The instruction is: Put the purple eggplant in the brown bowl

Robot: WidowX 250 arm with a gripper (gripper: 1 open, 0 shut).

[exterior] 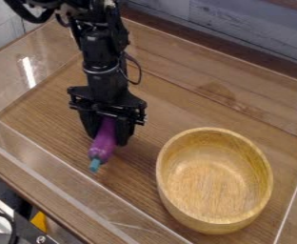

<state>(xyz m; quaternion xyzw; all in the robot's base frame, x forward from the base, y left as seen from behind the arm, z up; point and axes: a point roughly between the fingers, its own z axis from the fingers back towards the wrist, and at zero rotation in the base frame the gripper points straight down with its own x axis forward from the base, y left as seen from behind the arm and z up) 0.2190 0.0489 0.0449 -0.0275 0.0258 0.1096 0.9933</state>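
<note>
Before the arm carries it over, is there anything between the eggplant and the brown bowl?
Nothing visible stands between the eggplant, at the gripper, and the bowl; only table surface shows there.

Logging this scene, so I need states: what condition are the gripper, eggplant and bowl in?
Gripper: pointing down, fingers around the eggplant's upper part.
Purple eggplant: between the fingers, teal tip lowest, outside the bowl.
Brown bowl: upright, empty.
</note>
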